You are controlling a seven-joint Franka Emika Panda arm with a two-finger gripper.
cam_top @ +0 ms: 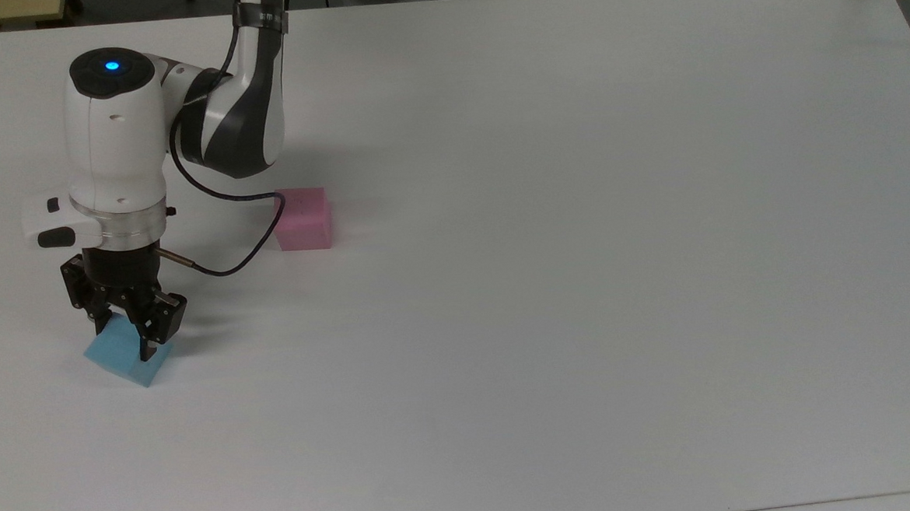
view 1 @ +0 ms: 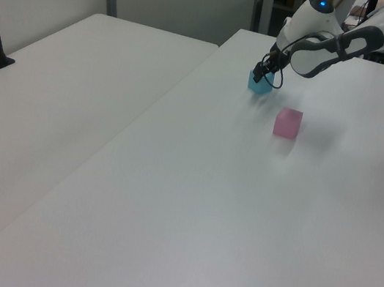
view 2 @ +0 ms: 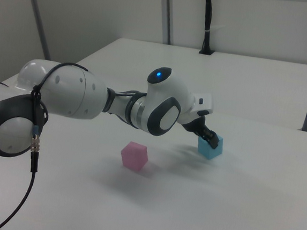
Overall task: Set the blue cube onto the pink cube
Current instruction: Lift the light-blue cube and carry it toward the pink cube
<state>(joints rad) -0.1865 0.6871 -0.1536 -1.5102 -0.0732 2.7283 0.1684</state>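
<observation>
The gripper (cam_top: pixel 125 340) is hanging over the blue cube (cam_top: pixel 121 356) near the top view's left edge, with its black fingers (cam_top: pixel 149 346) reaching down on two sides of the cube. The fingers are standing apart, one on each side of the cube, but it is hard to tell if they are already pressing on its faces or only standing just beside them. The fingers are covering only small parts of the cube in the top view, so most of it is showing. The cube is sitting on the white table (cam_top: pixel 550 282), turned at an angle to the table edge.

In the left view the gripper (view 1: pixel 262 75) is covering a large part of the blue cube (view 1: pixel 258 87), and the fingertips are too small to make out there. In the right view the gripper (view 2: pixel 210 138) is lying against the top of the blue cube (view 2: pixel 211 148), and a black finger is showing against the cube, below the white wrist.

The pink cube (cam_top: pixel 304 218) is resting on the table well apart from the blue one, nearer to the top view's middle. A black cable (cam_top: pixel 244 247) is looping from the wrist and crossing in front of its left edge. The pink cube (view 1: pixel 288 122) is standing free in the left view, and the pink cube (view 2: pixel 134 156) is also clear in the right view, below the arm (view 2: pixel 69 99), whose near joint is cut by the right view's left edge.
</observation>
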